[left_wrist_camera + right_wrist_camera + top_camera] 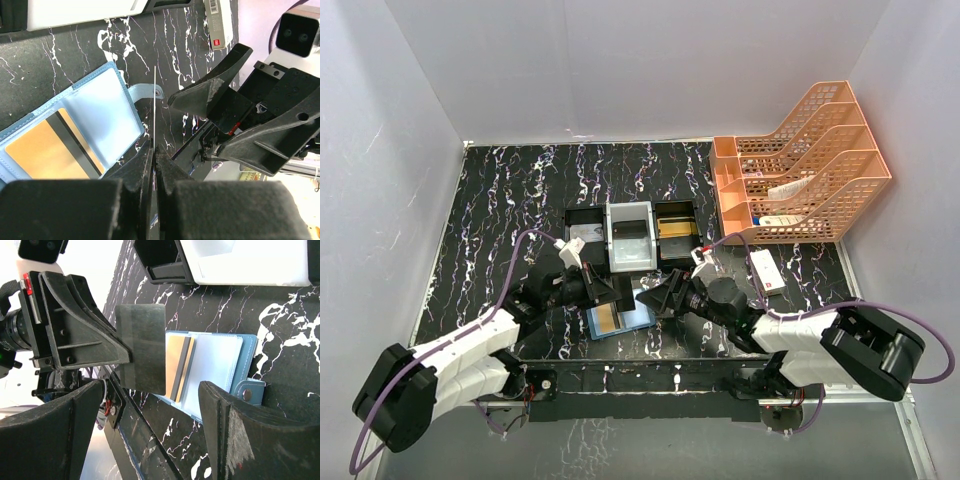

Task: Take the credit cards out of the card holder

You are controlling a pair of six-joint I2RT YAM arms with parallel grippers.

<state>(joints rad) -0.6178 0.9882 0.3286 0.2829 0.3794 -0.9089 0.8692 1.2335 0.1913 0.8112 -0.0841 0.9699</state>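
The right wrist view showed the face of the dark credit card [142,347]; the left wrist view gave only its thin edge. The left tool [154,150] was clenched on it. The right tool [150,392] stood released, facing that card. The blue card holder [248,352] lay open on the bench [280,305] just beside them, with a gold card [175,362] in its pocket.

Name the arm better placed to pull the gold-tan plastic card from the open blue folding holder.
Probably right: the right claw is open and empty beside the blue folding holder, while the left claw is shut on a dark plastic card.
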